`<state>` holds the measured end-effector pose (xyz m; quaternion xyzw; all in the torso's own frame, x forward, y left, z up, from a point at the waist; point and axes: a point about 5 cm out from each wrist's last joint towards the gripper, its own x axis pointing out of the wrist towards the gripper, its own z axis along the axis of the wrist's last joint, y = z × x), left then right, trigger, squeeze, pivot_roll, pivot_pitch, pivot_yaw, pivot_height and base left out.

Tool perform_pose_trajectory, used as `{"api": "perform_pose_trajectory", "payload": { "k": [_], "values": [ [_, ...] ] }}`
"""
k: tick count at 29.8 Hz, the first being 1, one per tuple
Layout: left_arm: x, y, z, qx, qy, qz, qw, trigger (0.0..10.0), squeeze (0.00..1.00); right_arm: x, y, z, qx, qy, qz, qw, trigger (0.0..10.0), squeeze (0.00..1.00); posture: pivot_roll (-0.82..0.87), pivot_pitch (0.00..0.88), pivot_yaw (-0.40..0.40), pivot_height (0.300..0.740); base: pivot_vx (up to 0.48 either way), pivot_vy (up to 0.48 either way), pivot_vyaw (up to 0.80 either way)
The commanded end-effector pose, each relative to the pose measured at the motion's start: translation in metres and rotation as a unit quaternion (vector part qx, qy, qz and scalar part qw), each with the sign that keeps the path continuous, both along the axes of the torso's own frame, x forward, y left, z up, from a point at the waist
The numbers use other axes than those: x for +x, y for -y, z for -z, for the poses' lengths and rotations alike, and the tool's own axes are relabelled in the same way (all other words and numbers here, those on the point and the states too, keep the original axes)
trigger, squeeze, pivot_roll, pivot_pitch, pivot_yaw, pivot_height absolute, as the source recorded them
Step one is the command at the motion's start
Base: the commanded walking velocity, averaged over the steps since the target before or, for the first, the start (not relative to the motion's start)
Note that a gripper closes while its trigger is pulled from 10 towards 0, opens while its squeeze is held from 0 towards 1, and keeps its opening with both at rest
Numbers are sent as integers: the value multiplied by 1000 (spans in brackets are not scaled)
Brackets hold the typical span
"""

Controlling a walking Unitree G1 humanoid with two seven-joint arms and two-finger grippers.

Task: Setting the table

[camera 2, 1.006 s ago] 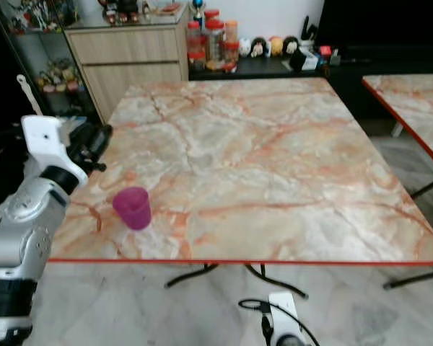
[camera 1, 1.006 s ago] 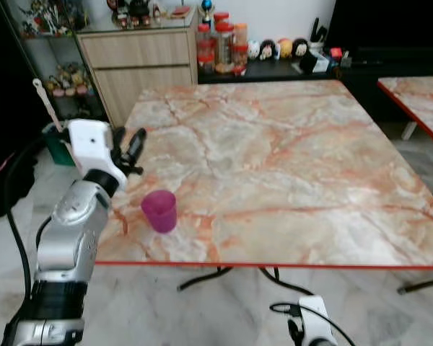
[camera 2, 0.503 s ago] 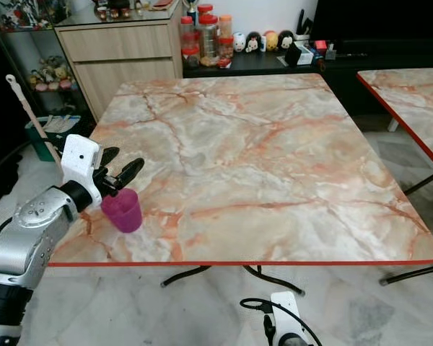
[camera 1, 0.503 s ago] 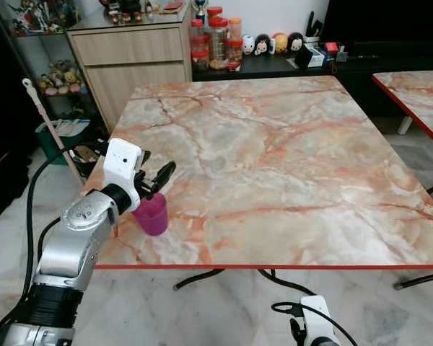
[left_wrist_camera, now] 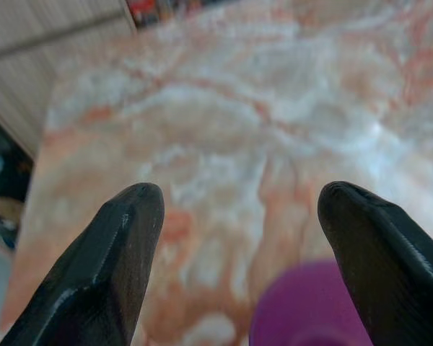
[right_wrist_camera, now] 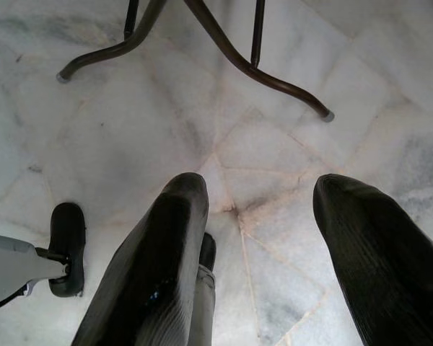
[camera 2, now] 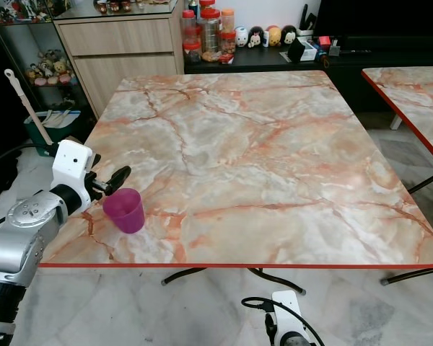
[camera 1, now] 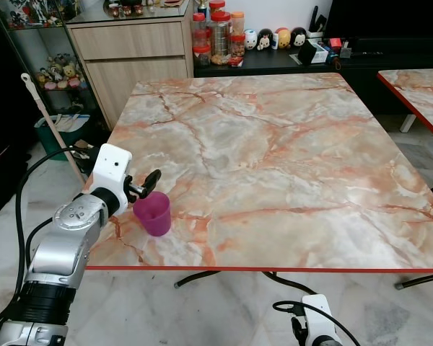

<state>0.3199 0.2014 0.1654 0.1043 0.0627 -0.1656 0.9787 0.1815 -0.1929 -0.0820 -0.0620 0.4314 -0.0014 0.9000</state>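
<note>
Cup-grasp approach judged to be in hand, table setting barely begun: a single purple cup (camera 1: 153,213) is seen upright on the marble worktop (camera 1: 274,144), near its front edge toward the front-left corner, nothing else laid out. The left claw (camera 1: 146,185) is held well above the worktop by the left edge, fingers spread wide, nothing pinched. The cup is placed just beside and slightly in front of the claw tips, not touched as far as can be judged; in the left wrist view the cup rim (left_wrist_camera: 314,306) is seen low between the two black fingers (left_wrist_camera: 119,263), offset toward one of them. The next move is judged to call for the claw to be lowered and centred so both fingers straddle the cup wall before closing; an off-centre close could tip the light cup or push it toward the edge. The right claw (right_wrist_camera: 263,252) hangs idle below the worktop over the marble floor (right_wrist_camera: 224,108), fingers apart.
</note>
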Motion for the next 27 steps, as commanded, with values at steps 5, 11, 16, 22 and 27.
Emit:
{"api": "perform_pose_trajectory", "payload": {
  "k": [5,11,16,22,27],
  "values": [
    [-11,-22,12,-11,-55,-17,998,10000,0,0,-2,0,2,-5,-4,1000,10000,0,33,0,29,732,0,0,0],
    [-11,-21,19,-7,-80,-24,997,10000,0,2,-1,0,3,-4,-2,1000,10000,0,31,0,27,732,0,0,0],
    [-10,-17,21,-16,-87,-18,996,10000,0,2,-1,0,2,-4,0,1000,10000,0,26,0,28,732,0,0,0],
    [-9,-10,21,-16,-94,0,995,10000,0,0,1,0,2,-5,4,1000,10000,0,23,0,30,732,0,0,0],
    [-5,-3,21,4,-103,28,994,10000,0,0,1,0,2,-5,7,1000,10000,0,18,0,35,732,0,0,0]
  ]
}}
